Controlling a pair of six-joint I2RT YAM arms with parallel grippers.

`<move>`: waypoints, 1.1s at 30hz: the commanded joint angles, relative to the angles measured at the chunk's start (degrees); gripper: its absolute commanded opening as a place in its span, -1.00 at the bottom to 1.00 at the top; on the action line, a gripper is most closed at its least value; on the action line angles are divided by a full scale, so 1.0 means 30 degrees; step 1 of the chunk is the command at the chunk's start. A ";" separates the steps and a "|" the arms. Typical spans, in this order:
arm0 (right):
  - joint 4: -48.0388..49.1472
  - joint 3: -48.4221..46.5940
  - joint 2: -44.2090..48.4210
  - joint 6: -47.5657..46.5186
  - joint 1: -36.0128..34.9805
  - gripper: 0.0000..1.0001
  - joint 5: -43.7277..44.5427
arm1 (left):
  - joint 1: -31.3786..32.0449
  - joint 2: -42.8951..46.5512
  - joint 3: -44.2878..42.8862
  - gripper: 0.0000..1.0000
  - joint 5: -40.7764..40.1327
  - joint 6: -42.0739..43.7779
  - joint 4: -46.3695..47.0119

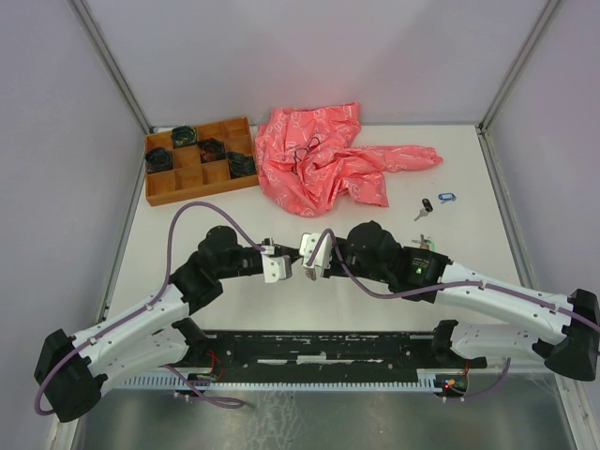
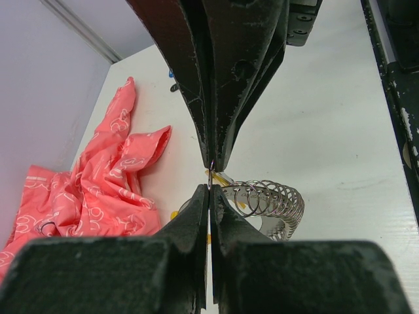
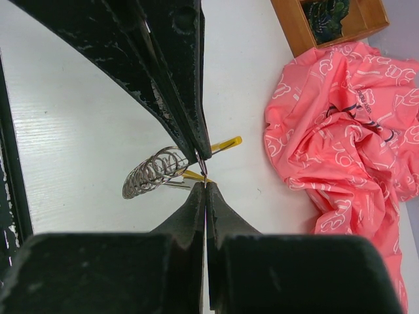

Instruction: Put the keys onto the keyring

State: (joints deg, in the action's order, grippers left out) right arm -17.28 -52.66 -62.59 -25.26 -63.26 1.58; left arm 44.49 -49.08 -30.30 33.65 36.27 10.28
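- The left gripper (image 2: 210,178) is pinched fully together, its black fingertips nipping a thin loop of wire at one end of the silvery coiled-wire keyring (image 2: 268,199).
- The right gripper (image 3: 204,175) meets it nose to nose. Its jaws are likewise closed tight on a loop of the same keyring, and the coils fan out behind the tips.
- A yellow plastic segment (image 3: 226,142) juts from the coil just beside the right gripper's fingertips.
- The keyring is held between the two grippers over the middle of the white table (image 1: 469,173), toward its near edge. It does not touch the surface.
- Small silver metal keys (image 1: 427,206), one with a black tag and one with a blue tag (image 1: 446,197), lie on the table to the right. They are beyond the right arm and well apart from the keyring.
- A crumpled coral-pink patterned cloth (image 1: 328,159) sprawls across the back centre of the table.
- Just beside the cloth on the left sits a brown wooden compartment tray (image 1: 202,189), with dark green-black coiled bundles (image 1: 184,134) in several of its compartments.
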 commanded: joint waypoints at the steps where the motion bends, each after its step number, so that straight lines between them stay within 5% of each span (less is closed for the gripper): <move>1: 0.1339 -0.0886 0.0576 0.0367 0.0042 -0.99 -0.0408 | -0.0001 -0.0152 -0.0468 -0.95 0.1046 -0.0610 0.0864; 33: 0.1417 -0.1195 0.0561 0.0500 0.0041 -0.99 -0.1657 | 0.0093 -0.0822 -0.1264 -0.95 0.0574 -0.0579 -0.0548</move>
State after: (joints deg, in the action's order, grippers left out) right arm -18.11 -52.69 -62.28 -24.69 -62.92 -1.04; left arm 44.38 -50.89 -31.40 35.81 35.55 8.86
